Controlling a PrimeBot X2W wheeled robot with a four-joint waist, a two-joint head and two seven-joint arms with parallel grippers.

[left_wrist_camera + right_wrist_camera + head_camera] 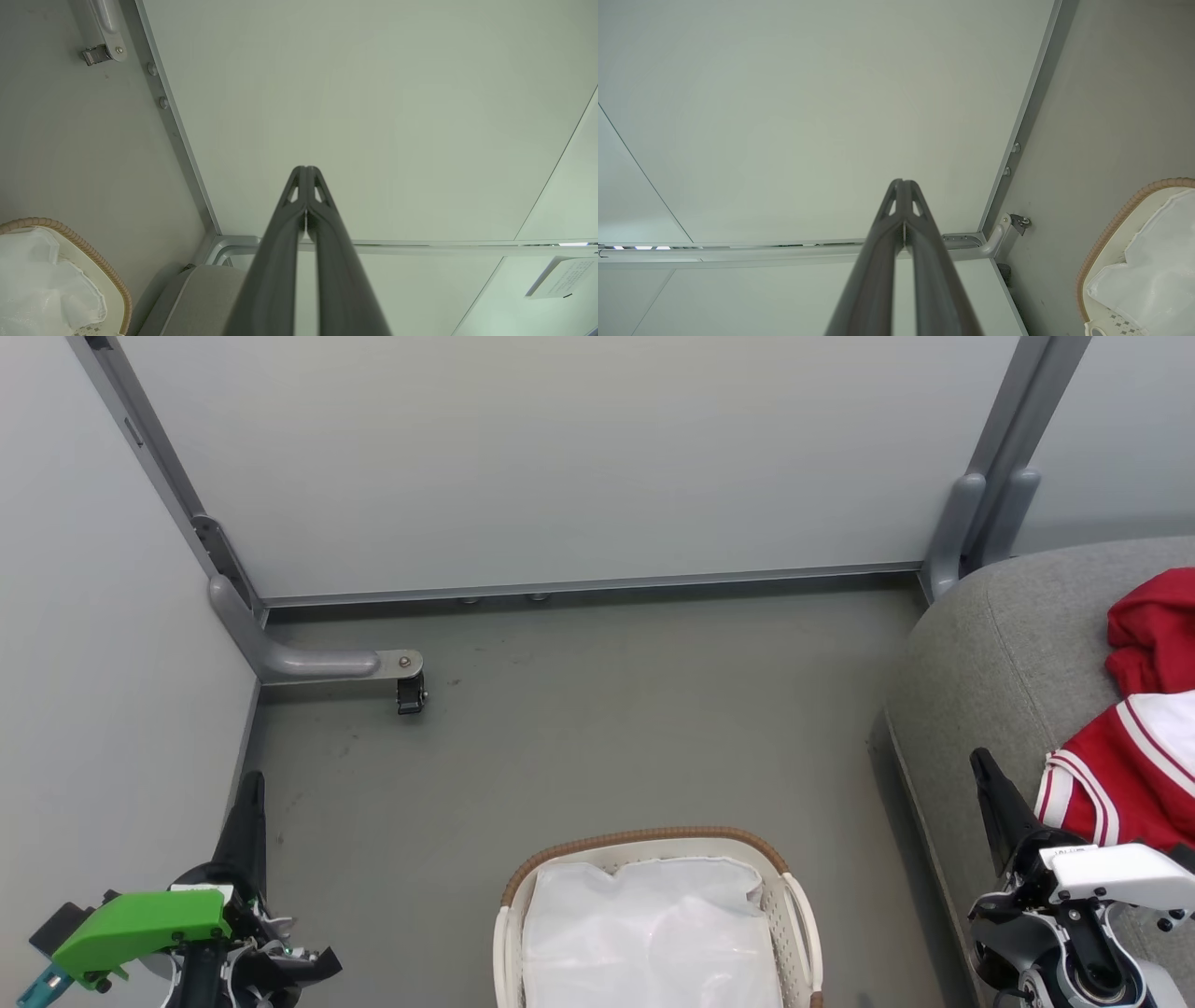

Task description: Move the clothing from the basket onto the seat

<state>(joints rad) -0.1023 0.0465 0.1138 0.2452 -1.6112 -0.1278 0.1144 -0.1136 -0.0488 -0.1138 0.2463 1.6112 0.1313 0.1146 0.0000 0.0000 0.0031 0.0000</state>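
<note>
Right of the right tool (980, 765), the clothing (1120, 784) is lying on the seat (990, 644).
It and the left tool (250, 786) are pressing fingers together, empty; the basket (644, 838), holding its liner (653, 933), is sitting between them.

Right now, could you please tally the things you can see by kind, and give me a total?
Red garments: 2 (plain garment, striped jersey)
Basket: 1
White liner: 1
Seat: 1
Claws: 2 (left claw, right claw, both shut)
Total: 7
</note>
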